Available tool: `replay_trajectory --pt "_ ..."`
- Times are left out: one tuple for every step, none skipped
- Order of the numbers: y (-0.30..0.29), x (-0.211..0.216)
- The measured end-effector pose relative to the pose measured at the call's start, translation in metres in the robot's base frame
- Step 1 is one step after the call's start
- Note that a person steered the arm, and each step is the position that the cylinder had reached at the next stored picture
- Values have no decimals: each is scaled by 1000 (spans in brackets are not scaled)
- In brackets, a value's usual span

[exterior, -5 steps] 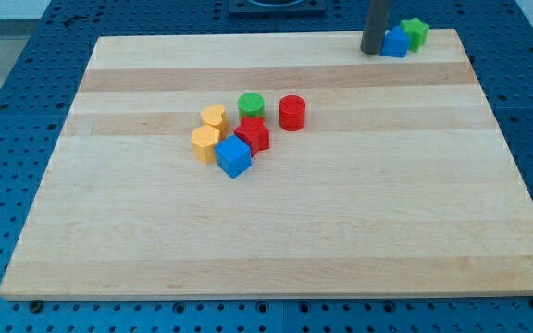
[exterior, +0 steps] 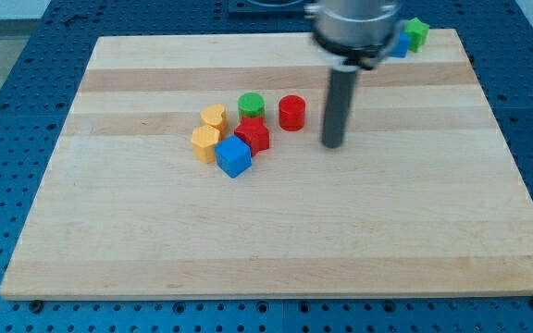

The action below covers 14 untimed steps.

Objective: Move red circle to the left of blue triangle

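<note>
The red circle (exterior: 291, 112) stands near the middle of the wooden board (exterior: 276, 240). The blue triangle (exterior: 400, 44) sits at the view's top right, partly hidden behind the arm, with a green star (exterior: 417, 32) touching its right side. My tip (exterior: 332, 144) rests on the board just right of and slightly below the red circle, with a small gap between them. It is far below and left of the blue triangle.
Left of the red circle lies a cluster: a green circle (exterior: 251, 104), a red star-like block (exterior: 253, 134), a blue cube (exterior: 233, 157), a yellow heart (exterior: 213, 117) and a yellow hexagon-like block (exterior: 204, 143). The board's edges border a blue pegboard.
My tip has moved from beside the blue triangle at the view's top right down and left to just right of the red circle. No block has moved.
</note>
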<state>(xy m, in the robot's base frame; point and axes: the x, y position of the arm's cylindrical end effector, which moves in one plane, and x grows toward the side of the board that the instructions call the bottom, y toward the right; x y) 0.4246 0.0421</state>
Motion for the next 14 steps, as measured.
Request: replay_trajectory --pt "-48 -9" --pt "-49 -19" --pt "-43 -30" --pt "-12 -53" --pt "28 -82" --pt "51 -109" --pt "46 -125" --pt "46 -151" --pt "46 -165" --pt "46 -167" --pt "42 -185" --pt "42 -197" --pt "53 -198" --pt "35 -192"
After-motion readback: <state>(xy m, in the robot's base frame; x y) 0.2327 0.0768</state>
